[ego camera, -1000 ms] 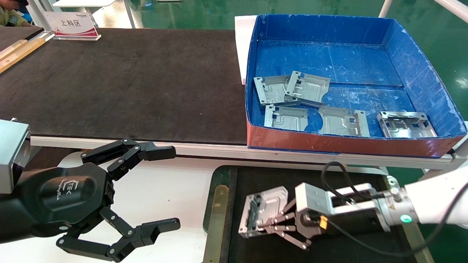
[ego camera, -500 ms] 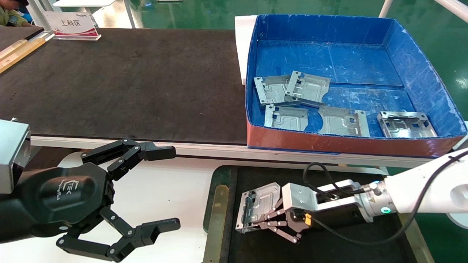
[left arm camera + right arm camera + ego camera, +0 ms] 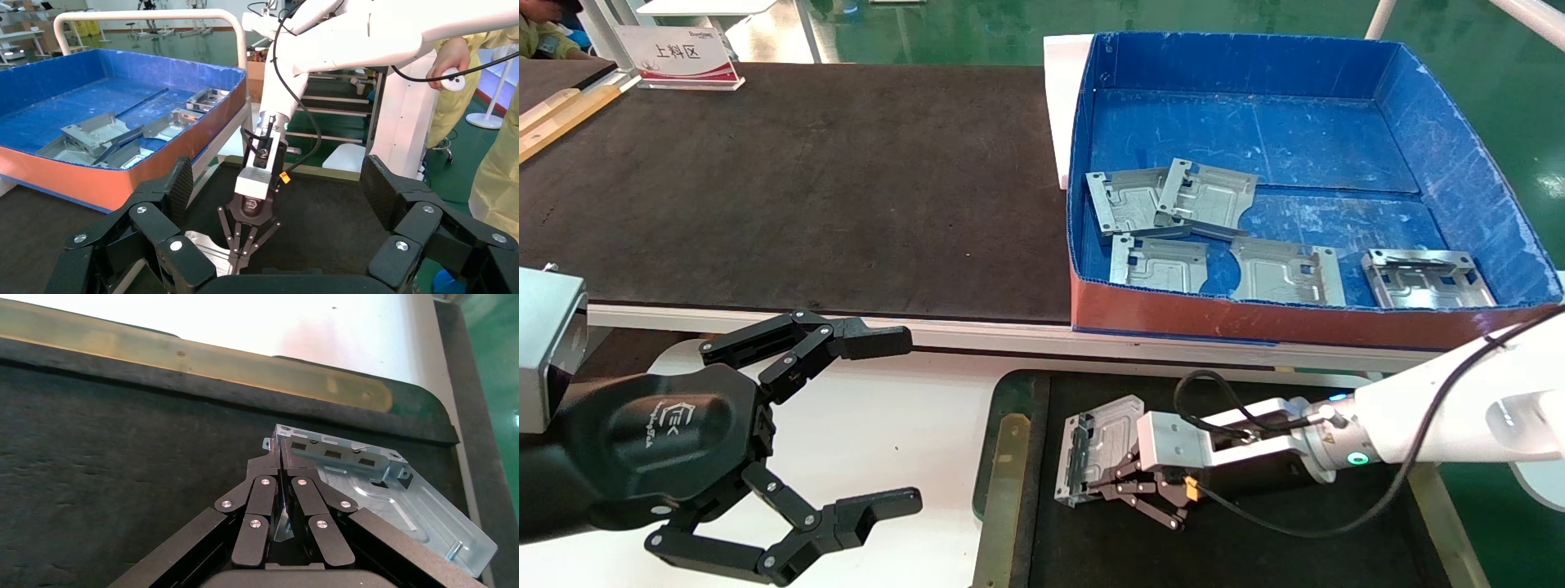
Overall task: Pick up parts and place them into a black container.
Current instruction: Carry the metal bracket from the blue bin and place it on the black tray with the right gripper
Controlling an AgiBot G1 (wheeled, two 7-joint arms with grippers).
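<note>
One stamped plate (image 3: pixel 1096 445) sits edge-pinched in the right gripper (image 3: pixel 1109 483) over the black container (image 3: pixel 1008 390); tilted, it could slip. Left gripper (image 3: pixel 878 425) gapes, idle.

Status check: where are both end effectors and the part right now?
Right end effector shut on one part, low over the black container. Left end effector open, parked at left. Five parts in the blue box. Nothing in the way.
</note>
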